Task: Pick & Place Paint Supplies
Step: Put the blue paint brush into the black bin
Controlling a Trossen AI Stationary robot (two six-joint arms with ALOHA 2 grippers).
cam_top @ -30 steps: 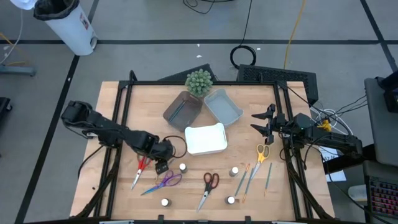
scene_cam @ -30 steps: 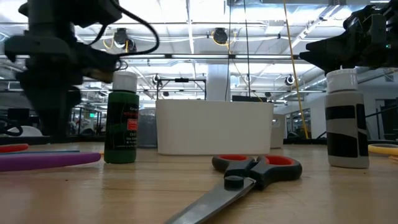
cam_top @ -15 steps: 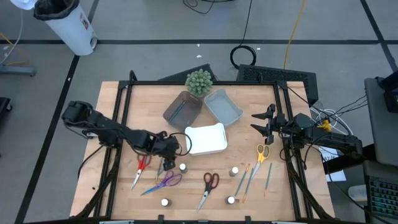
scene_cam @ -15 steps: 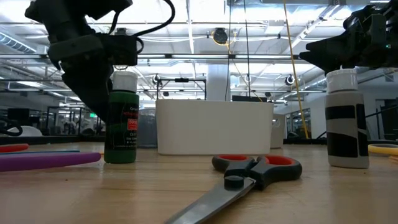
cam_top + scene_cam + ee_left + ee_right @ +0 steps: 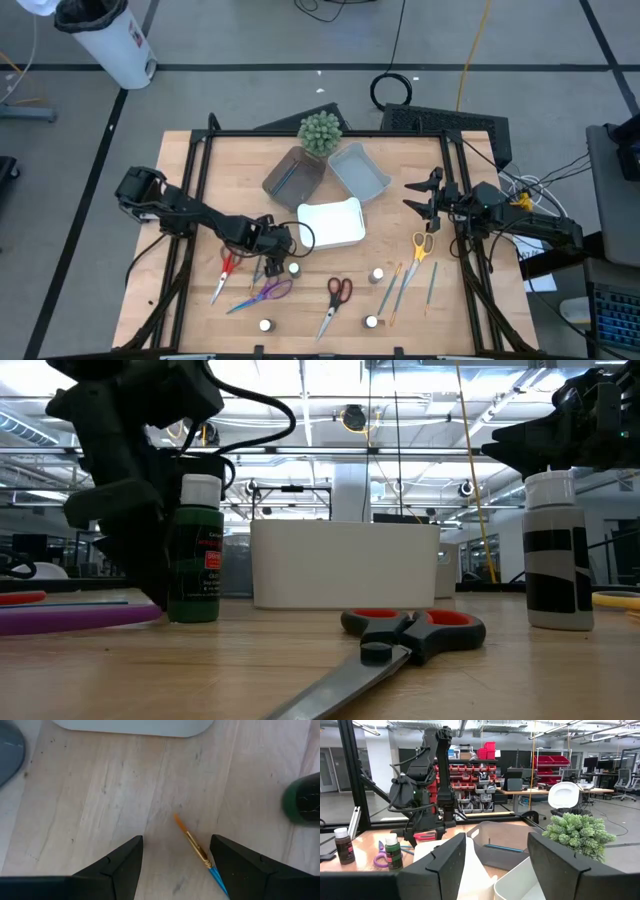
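My left gripper (image 5: 265, 262) (image 5: 176, 842) points down, open, low over the wood, just left of a green white-capped bottle (image 5: 293, 268) (image 5: 196, 550). A blue-handled brush (image 5: 197, 849) lies on the table. Its orange tip is between my fingers and its handle runs under one finger, with no touch that I can see. Red scissors (image 5: 226, 268) and purple scissors (image 5: 272, 291) lie close by. My right gripper (image 5: 415, 195) (image 5: 497, 865) waits open and raised at the table's right edge.
A brown tray (image 5: 293, 175), a blue-grey tray (image 5: 358, 170) and a white tray (image 5: 330, 223) sit at mid table, with a green plant (image 5: 320, 131) behind them. Red scissors (image 5: 336, 296), yellow scissors (image 5: 421, 246), several brushes (image 5: 400, 285) and bottles (image 5: 378, 274) (image 5: 265, 325) lie along the near side.
My left gripper has sunk toward the table and gone toward its right edge, coming up beside the green bottle. It has turned about its own line as it went. Its fingers stay open. Nothing on the table has moved.
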